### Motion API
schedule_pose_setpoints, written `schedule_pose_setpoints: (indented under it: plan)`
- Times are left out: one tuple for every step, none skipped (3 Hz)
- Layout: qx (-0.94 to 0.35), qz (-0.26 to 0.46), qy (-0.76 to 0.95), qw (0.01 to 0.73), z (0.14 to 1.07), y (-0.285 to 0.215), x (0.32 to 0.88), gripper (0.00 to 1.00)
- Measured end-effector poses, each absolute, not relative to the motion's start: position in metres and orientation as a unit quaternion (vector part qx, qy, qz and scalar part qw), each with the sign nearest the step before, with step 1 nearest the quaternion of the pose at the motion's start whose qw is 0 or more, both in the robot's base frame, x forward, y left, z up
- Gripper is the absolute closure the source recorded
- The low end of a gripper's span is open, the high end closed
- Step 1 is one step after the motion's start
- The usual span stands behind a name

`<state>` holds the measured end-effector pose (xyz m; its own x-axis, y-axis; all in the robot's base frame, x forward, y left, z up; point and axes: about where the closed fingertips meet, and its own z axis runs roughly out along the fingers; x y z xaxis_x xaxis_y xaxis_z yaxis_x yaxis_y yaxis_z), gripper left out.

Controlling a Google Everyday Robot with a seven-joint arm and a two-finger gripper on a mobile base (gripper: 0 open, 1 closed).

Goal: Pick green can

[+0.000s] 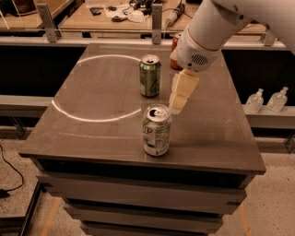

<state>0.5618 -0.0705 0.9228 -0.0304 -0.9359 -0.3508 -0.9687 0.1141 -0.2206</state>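
One camera view to work from, so here we go: I have the green can (150,76) standing upright on the table (92,138), silver top facing up, its long axis vertical, and the lighter triangular mark on its side turned toward the camera. It sits in the back half of the table, a little past centre, right at the edge of a bright ring of light (99,119) thrown across the surface. My pincer (177,107) hangs from the big white arm (207,32) coming in from the upper right, pointing down and slanting to the left, its tip low over the table. The green can is to the left of the pincer and a bit farther back, near it but apart, no contact that I can see. I cannot tell whether the pincer is released or clenched; what I can say is that nothing sits in it. Closer to me, near the front of the table, the silver-white can (156,130) stands upright with its top opened, and the pincer tip is just beside its upper right rim. Behind the arm I catch a sliver of the red can (175,46), mostly hidden. Off to the right, on a low ledge, two small white bottles (254,100) stand side by side, and a cluttered bench (115,14) runs along the back.
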Motion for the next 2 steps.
schedule_pose_setpoints:
  plan:
    - [-0.667,0.037,0.715,0.208,0.923,-0.066,0.572,0.00]
    - [-0.658,0.031,0.719,0.222,0.930,-0.060,0.607,0.00]
